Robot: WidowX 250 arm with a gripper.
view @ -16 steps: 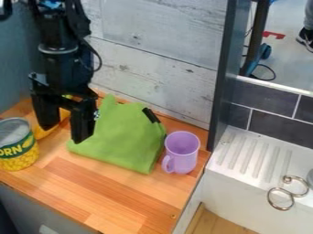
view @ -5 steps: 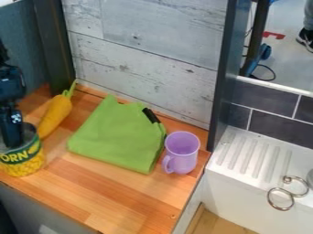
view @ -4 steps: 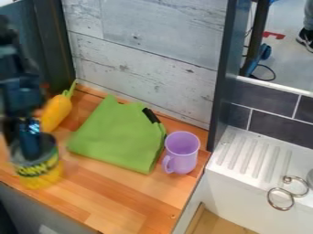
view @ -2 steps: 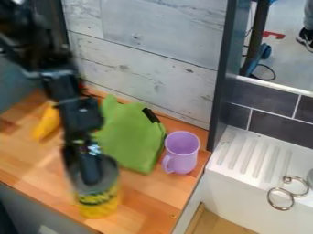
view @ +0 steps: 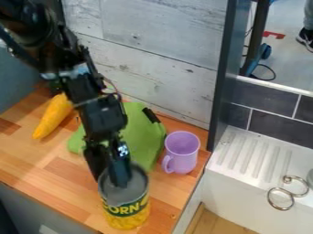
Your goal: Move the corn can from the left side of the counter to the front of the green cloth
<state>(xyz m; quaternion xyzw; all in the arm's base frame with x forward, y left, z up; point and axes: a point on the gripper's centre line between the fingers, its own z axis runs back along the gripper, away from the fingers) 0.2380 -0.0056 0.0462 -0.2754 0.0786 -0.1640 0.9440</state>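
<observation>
Right now, you've got your end effector pinched on the wall of the can, one finger down inside the rim, the other outside. That can is left of the mug and nearer the camera, at the near part of the table; whether its base touches down, you can't tell. Just left of the mug, there's your green cloth, partly behind the arm. Well left of the mug lies the carrot, and over to its right, the white sink.
</observation>
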